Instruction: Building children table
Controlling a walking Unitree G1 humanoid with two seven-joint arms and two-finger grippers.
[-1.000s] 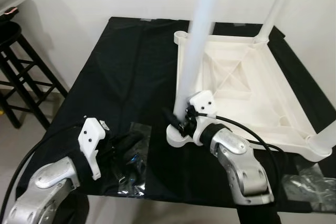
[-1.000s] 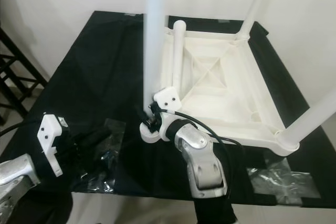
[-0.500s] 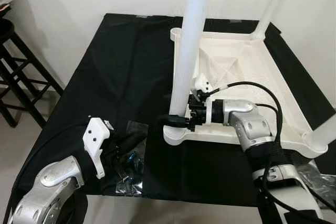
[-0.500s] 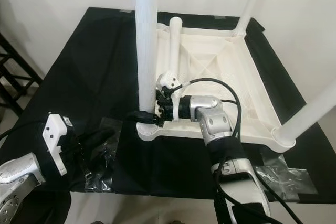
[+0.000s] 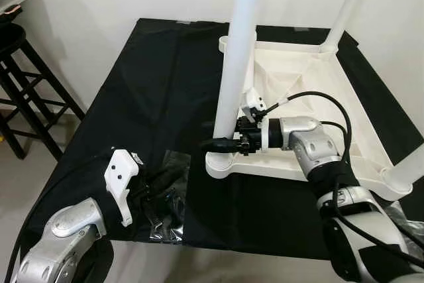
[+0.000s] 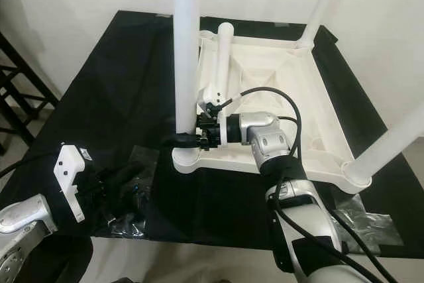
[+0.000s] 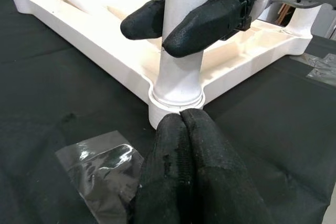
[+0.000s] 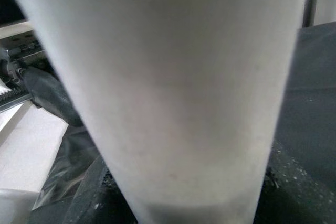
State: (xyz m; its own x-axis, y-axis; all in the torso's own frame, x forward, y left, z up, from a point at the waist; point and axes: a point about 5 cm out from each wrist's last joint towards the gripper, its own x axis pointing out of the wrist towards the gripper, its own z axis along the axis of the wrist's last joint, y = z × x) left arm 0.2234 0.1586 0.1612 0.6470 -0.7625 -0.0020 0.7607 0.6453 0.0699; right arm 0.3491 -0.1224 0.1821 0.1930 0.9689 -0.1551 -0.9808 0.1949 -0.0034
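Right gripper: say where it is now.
In the eye views the right gripper is clamped on the near leg just above its socket in the upturned tabletop, at that tabletop's near left corner.

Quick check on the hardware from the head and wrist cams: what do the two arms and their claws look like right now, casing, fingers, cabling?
Both arms have silver metal casings. The left claw has two thick, rounded black fingers with a grainy surface, and a white plastic block sits on its wrist. The right claw has the same black fingers, a smaller white block above a black wrist section, and a black cable looping over the forearm.
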